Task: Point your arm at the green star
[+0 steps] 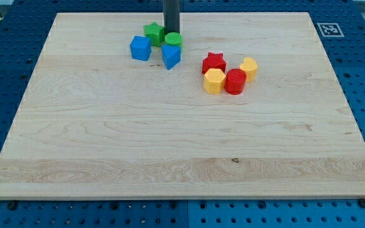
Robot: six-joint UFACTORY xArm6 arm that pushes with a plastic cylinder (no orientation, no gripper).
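Observation:
The green star lies near the view's top, left of centre, on the wooden board. My tip comes down from the view's top edge and ends just right of the star, right behind the green cylinder. The rod's lower end seems to touch or nearly touch both green blocks. A blue cube sits below-left of the star. A blue wedge-like block sits below the green cylinder.
A second cluster lies right of centre: a red star, a yellow hexagon block, a red cylinder and a yellow block. A fiducial marker sits by the board's top right corner.

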